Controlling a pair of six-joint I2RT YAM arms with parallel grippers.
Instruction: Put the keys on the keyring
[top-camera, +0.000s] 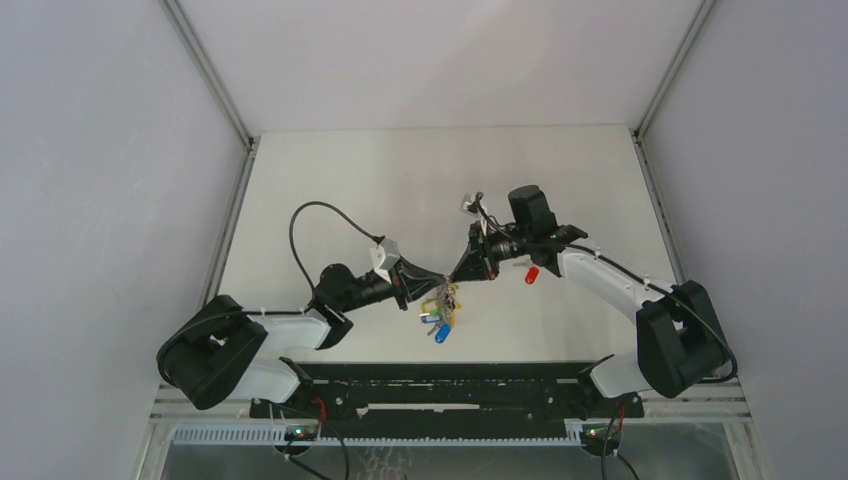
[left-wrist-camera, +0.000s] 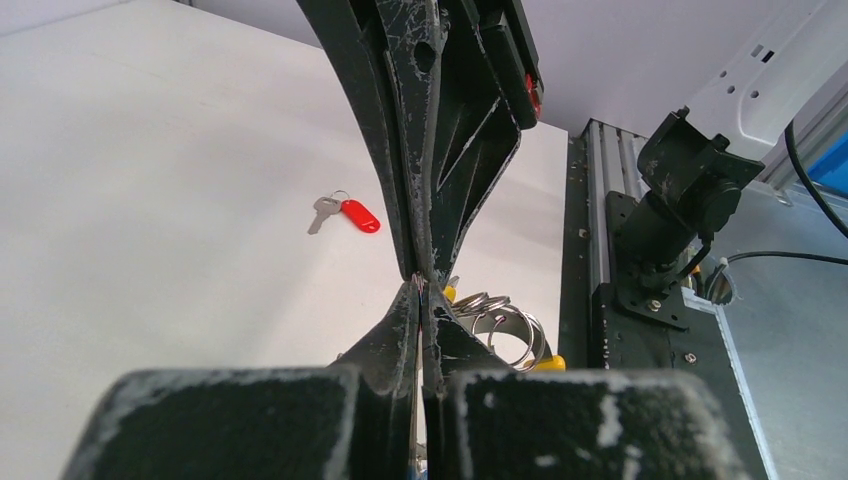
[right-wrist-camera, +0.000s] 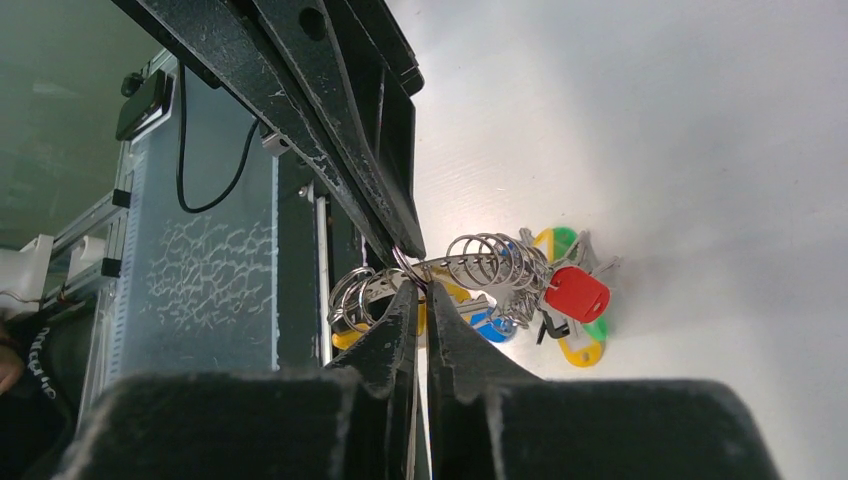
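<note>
Keyring (right-wrist-camera: 480, 262): light, stiff, slick wire; key bunch (right-wrist-camera: 565, 300) dangles loose. Left gripper (left-wrist-camera: 420, 292) and right gripper (right-wrist-camera: 421, 296) look pinched shut on its coils, tip to tip. Grab wire, not bunch.

A white desk (top-camera: 330, 200) fills the middle, closed in by plain grey walls (top-camera: 100, 150) with slanting metal posts (top-camera: 205, 70) at the back corners. Along the near edge runs a black rail (top-camera: 450, 372), with a white slotted strip (top-camera: 400, 436) just below it.
</note>
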